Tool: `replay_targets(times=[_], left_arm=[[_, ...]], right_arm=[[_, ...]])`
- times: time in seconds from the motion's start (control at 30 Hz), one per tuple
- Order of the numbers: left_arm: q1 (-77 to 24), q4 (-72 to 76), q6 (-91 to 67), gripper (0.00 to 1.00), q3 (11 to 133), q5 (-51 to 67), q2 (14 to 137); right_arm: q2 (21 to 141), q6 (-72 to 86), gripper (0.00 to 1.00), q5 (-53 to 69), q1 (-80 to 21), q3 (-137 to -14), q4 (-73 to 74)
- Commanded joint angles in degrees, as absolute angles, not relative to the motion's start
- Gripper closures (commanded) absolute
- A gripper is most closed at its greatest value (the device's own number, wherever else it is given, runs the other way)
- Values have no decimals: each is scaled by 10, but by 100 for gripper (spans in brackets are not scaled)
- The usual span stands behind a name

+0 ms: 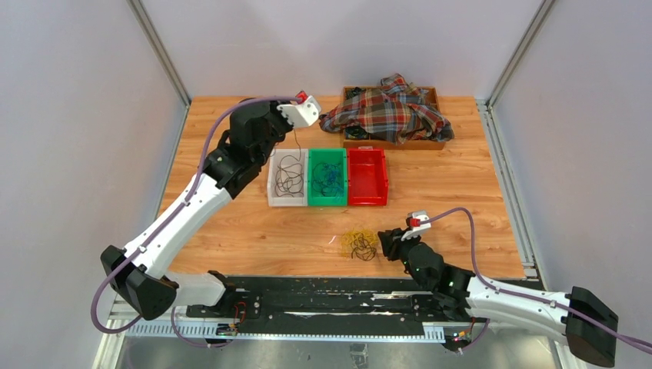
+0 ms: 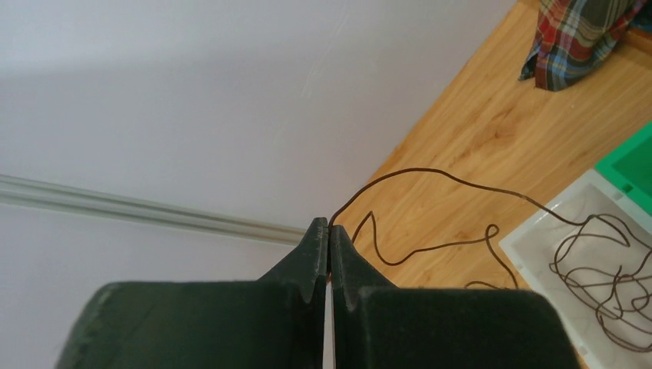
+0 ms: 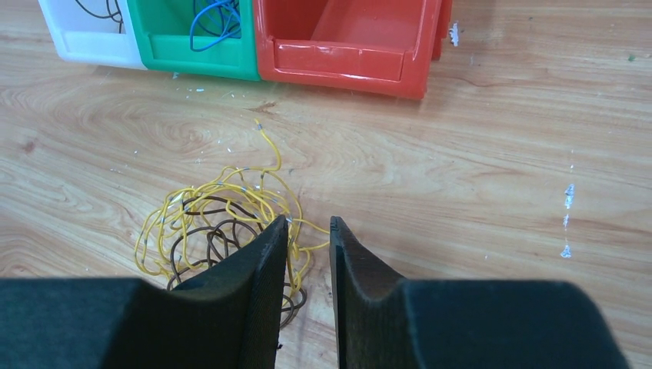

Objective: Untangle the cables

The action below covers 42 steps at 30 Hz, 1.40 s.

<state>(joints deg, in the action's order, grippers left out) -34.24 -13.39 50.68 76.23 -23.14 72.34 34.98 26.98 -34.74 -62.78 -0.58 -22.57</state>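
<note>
Left hand (image 2: 329, 231) pinches 1 dark wire (image 2: 430, 173) trailing into the white bin (image 2: 530, 238), likely to release it there; the narrowly parted right hand (image 3: 309, 227) next needs a strand from the tangle (image 3: 207, 223).

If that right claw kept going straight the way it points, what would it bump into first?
Probably the yellow cable looping at the right gripper's tips, then bare table up to the red bin; depth is unclear.

Red bin (image 3: 338, 58) ahead of right gripper (image 3: 308, 224); green bin (image 3: 200, 65), white bin (image 3: 92, 50) ahead-left, touching in row. Plaid shirt (image 2: 584, 34) heaped on wooden tray (image 1: 384, 144), ahead-right of left gripper (image 2: 329, 227).
</note>
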Motion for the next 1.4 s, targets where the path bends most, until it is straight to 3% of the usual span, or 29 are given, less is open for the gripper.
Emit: replay_targets(times=[0.0,0.27,1.0,1.37], left_arm=[[-340,-137,462,100,809,-218,738],[-341,-253,344,99,779,-168,749],[-339,-97,320,100,608,-238,820],[-316,-19,313,100,613,-253,921]], right_arm=[[338,284,74,-371,-636,14,-207],[342,282,74,-370,-636,8,-207],[302,279,74,-383,-636,0,-157],[279,275,73,-396,-636,-9,-125]])
